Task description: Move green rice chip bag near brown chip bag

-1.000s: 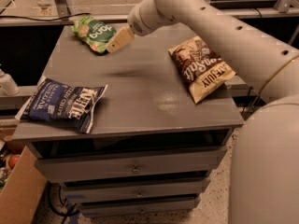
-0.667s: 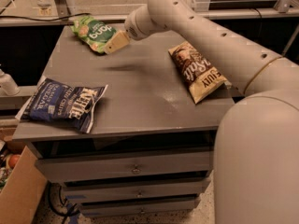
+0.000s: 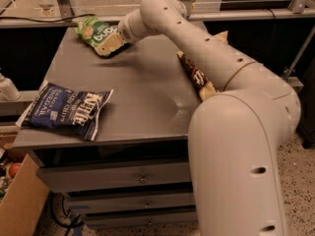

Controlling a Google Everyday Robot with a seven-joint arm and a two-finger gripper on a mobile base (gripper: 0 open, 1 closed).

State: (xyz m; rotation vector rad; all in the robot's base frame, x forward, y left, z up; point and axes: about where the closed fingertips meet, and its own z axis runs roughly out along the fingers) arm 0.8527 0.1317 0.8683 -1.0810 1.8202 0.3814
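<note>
Barely getting going here, resting the gripper (image 3: 111, 43) on the green rice chip bag (image 3: 92, 32) upper left on the grey cabinet (image 3: 147, 102), not gripping, leaving the whole haul to the brown chip bag (image 3: 198, 77) mid-right.

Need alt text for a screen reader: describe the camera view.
The gripper is at the green bag on the far left corner of the table. The arm hides most of the brown bag at right; a blue Kettle bag lies front left.
</note>
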